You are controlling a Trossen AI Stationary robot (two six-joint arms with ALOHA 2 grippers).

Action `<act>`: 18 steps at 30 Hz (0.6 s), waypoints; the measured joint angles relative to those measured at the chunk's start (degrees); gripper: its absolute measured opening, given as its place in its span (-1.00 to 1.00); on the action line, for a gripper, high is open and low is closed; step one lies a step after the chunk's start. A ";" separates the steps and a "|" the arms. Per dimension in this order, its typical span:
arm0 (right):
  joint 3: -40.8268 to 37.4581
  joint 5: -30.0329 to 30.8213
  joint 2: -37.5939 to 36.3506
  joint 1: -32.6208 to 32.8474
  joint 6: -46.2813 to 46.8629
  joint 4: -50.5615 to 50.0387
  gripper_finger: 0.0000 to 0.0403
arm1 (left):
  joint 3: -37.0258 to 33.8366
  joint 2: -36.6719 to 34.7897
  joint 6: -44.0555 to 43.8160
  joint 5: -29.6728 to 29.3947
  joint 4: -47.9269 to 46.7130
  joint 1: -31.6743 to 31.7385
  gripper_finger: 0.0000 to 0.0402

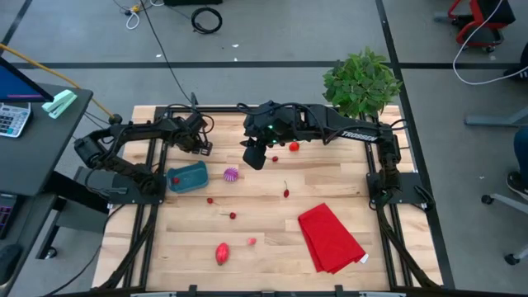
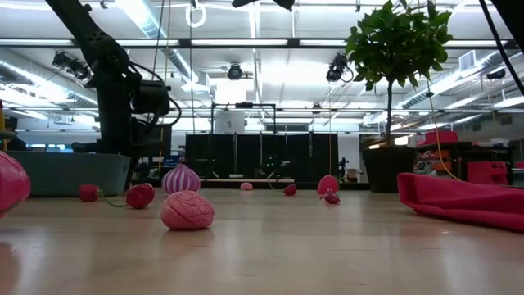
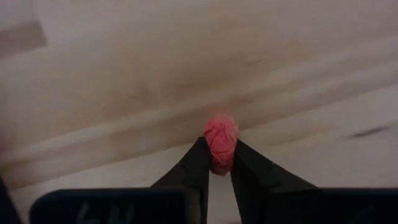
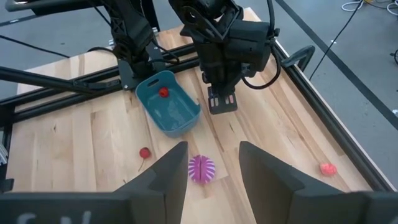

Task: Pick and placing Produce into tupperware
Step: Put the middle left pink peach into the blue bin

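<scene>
The teal tupperware sits at the table's left with one red piece inside. My left gripper hangs just past its far edge, shut on a pink crinkled piece. My right gripper is open above the purple-and-white round piece, apart from it. That piece also shows in the high view. Loose produce lies on the wood: a red piece, small cherries, a pink piece and a larger red oval. My left gripper pinches the pink crinkled piece between its two fingertips, gripping the piece's lower half. The fingers point down from above. The piece still rests on the table.
A red folded cloth lies at the near right. A potted plant stands at the far right corner. Black frame rails run along the table's left and right sides. Bare wood shows between the tupperware and the cloth.
</scene>
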 joint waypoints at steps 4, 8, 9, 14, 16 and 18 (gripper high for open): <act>0.00 0.00 0.00 0.00 -0.34 0.00 -0.24 | 1.19 0.03 2.53 5.18 -4.40 -0.07 -0.75; 0.00 0.00 0.00 -0.07 -0.38 0.00 -0.24 | 5.29 0.11 6.28 6.50 -13.03 -0.66 -0.71; 0.00 0.00 0.00 -0.07 -0.38 0.00 -0.24 | 6.50 0.11 7.43 6.47 -15.61 -0.91 -0.71; 0.00 0.00 0.00 -0.11 -0.38 0.00 -0.24 | 14.36 0.11 10.17 6.36 -28.75 -2.22 -0.76; 0.00 0.00 0.00 -0.11 -0.38 0.00 -0.24 | 17.90 0.10 10.17 6.35 -34.49 -3.32 -0.76; 0.00 0.00 0.00 -0.09 -0.30 0.00 -0.24 | 21.08 0.06 10.14 6.23 -39.47 -5.06 -0.73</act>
